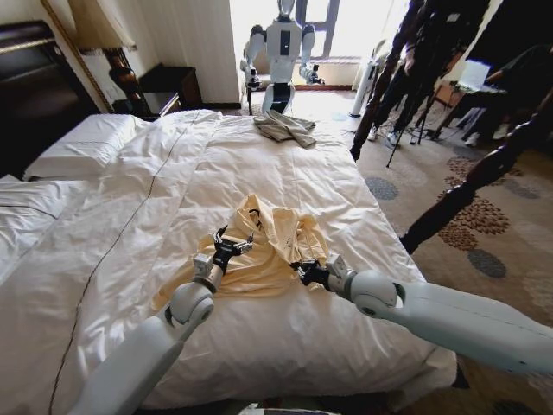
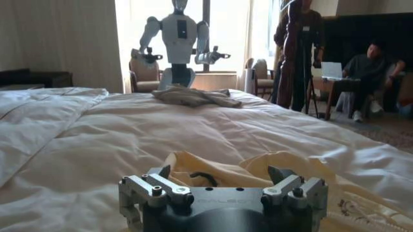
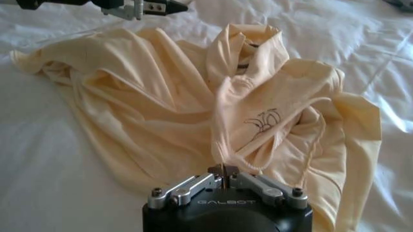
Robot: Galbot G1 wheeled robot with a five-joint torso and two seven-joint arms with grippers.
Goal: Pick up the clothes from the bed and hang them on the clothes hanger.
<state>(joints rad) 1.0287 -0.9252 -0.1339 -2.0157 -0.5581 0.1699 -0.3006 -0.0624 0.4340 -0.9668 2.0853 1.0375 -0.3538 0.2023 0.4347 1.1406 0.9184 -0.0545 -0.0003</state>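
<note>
The clothes (image 1: 270, 251), a cream-yellow top with a small dark drawing on the chest (image 3: 263, 119), lie crumpled on the bed (image 1: 371, 199) in the middle of the white duvet. A thin black curve of the clothes hanger (image 1: 255, 218) pokes out at the collar; the rest is hidden in the fabric. My left gripper (image 1: 232, 245) hovers open just over the top's left side, with the hanger's black curve (image 2: 203, 177) between its fingers and a little beyond them. My right gripper (image 3: 223, 175) is shut on a fold of the top's near edge (image 1: 304, 271).
A grey-beige garment (image 1: 288, 127) lies at the far end of the bed, with another white robot (image 1: 281, 47) standing behind it. Pillows (image 1: 82, 143) are at the left by the dark headboard. People stand on the carpet past the bed's right edge (image 1: 389, 225).
</note>
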